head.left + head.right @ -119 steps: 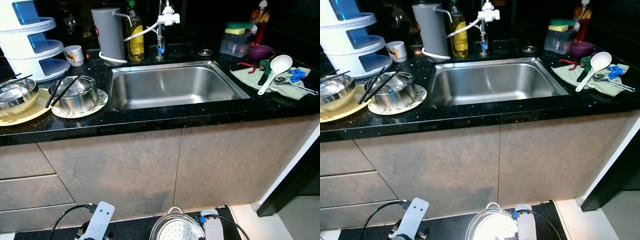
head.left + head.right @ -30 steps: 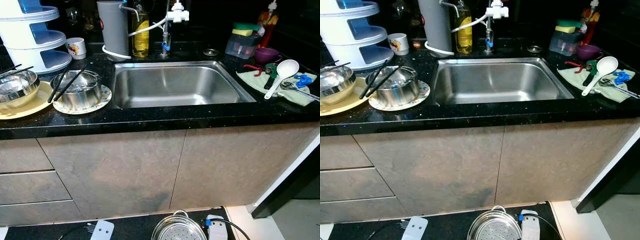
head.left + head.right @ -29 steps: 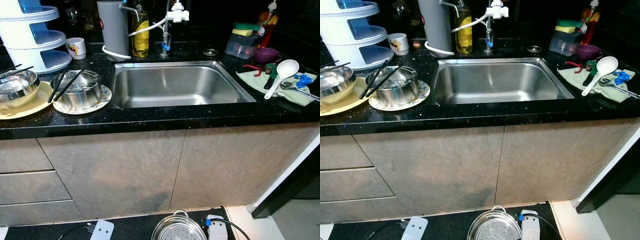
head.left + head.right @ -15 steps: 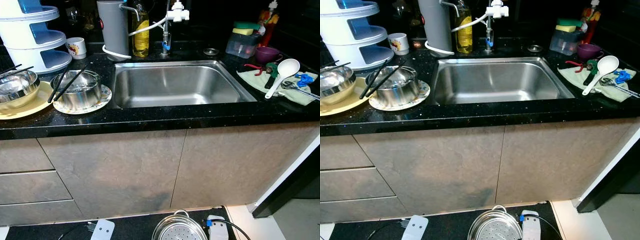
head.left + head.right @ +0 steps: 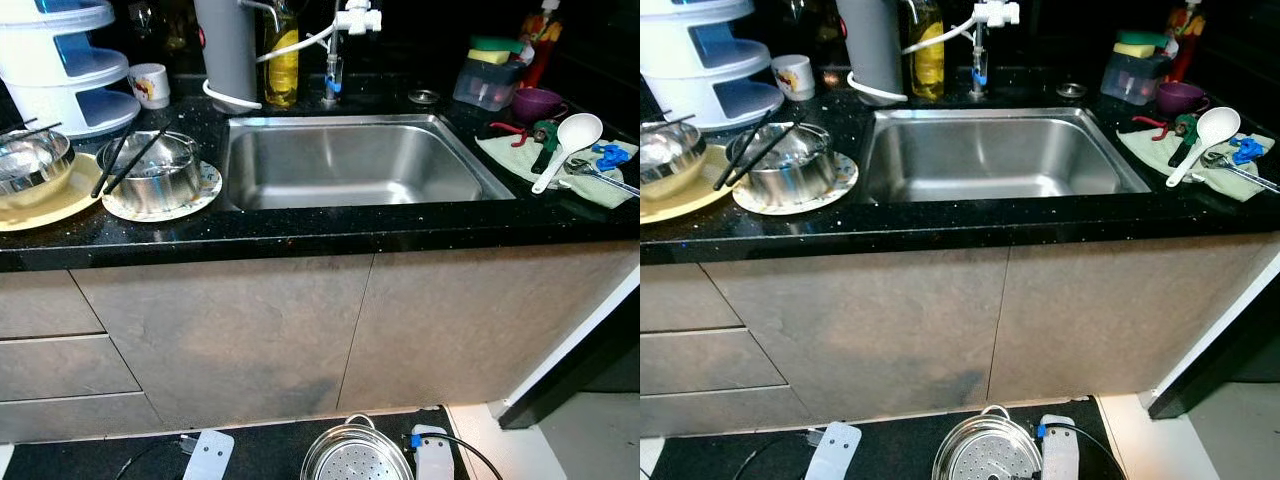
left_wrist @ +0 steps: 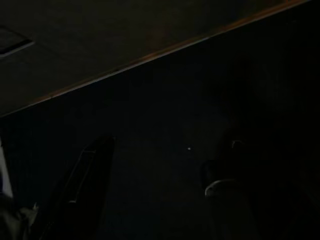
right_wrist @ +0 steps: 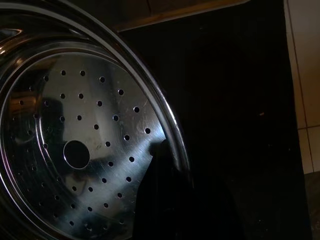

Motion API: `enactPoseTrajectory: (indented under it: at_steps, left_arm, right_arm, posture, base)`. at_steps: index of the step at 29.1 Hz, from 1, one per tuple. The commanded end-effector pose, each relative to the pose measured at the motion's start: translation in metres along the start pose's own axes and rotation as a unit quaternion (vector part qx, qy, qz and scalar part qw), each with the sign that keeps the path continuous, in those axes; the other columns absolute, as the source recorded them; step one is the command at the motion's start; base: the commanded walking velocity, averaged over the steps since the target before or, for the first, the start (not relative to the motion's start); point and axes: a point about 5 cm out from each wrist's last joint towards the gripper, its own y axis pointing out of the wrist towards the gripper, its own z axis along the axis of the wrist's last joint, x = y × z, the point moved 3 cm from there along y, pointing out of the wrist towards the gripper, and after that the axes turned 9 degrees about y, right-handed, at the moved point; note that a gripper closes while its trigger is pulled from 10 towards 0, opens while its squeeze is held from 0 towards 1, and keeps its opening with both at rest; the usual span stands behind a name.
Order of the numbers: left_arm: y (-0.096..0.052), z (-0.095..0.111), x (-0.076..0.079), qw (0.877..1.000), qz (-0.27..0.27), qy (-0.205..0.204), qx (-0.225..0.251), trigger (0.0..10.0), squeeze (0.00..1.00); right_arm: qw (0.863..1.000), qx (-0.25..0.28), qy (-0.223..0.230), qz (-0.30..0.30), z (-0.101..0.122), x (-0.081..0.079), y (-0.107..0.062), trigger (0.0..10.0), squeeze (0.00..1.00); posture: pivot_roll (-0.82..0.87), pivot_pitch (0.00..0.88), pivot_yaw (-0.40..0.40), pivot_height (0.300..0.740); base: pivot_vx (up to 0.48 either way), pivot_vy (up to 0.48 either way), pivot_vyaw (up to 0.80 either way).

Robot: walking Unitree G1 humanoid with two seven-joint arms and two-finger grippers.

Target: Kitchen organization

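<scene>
Right pincer [image 7: 167,165] grips steamer tray [image 7: 80,145] rim.

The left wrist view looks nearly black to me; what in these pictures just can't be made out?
- Left wrist view: the left tool is two dim shapes in shade.
- Right wrist view: the steamer tray is cut off by the edges.
- Eye views: the white tiered rack runs off the top corner.

Steamer tray [image 5: 357,458] and counter [image 5: 300,228] unmoved; viewpoint shifted.
</scene>
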Motion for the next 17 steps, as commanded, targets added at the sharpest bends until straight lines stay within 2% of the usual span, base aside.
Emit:
enactPoseTrajectory:
  at_steps: [1,3,6,7,10,13,17]
  left_arm:
    - [0.000,-0.003,0.003,1.000,0.000,-0.004,-0.013,10.0,0.00]
    - [0.002,0.001,0.006,1.000,-0.001,-0.005,-0.011,10.0,0.00]
    - [0.006,0.010,0.007,1.000,0.004,-0.013,-0.007,10.0,0.00]
    - [0.008,0.017,0.006,1.000,0.006,-0.017,0.004,10.0,0.00]
    - [0.010,0.023,0.003,1.000,0.005,-0.016,0.010,10.0,0.00]
    - [0.011,0.022,0.001,1.000,0.006,-0.016,0.009,10.0,0.00]
    - [0.009,0.015,-0.004,1.000,0.009,-0.012,0.003,10.0,0.00]
  right_arm:
    - [0.999,-0.022,0.004,-0.034,-0.011,0.020,-0.003,10.0,0.00]
    - [0.999,-0.013,0.019,-0.039,-0.004,0.023,-0.003,10.0,0.00]
    - [0.999,-0.009,0.008,-0.034,0.004,0.025,-0.002,10.0,0.00]
    - [0.999,-0.004,0.009,-0.038,0.008,0.027,-0.002,10.0,0.00]
    - [0.999,0.006,0.026,-0.044,0.014,0.028,-0.002,10.0,0.00]
    - [0.999,0.007,0.027,-0.044,0.014,0.028,-0.002,10.0,0.00]
    - [0.999,-0.002,0.035,-0.042,0.002,0.026,-0.003,10.0,0.00]
  posture:
    - [-0.10,0.185,-0.071,0.740]
    - [-0.10,0.175,-0.076,0.740]
    - [-0.11,0.170,-0.078,0.740]
    - [-0.12,0.173,-0.072,0.740]
    - [-0.13,0.184,-0.047,0.740]
    - [-0.13,0.191,-0.035,0.740]
    - [-0.12,0.186,-0.056,0.740]
  base:
    - [0.000,0.000,0.00]
    - [0.000,0.000,0.00]
    - [0.000,0.000,0.00]
    - [0.000,0.000,0.00]
    - [0.000,0.000,0.00]
    - [0.000,0.000,0.00]
    - [0.000,0.000,0.00]
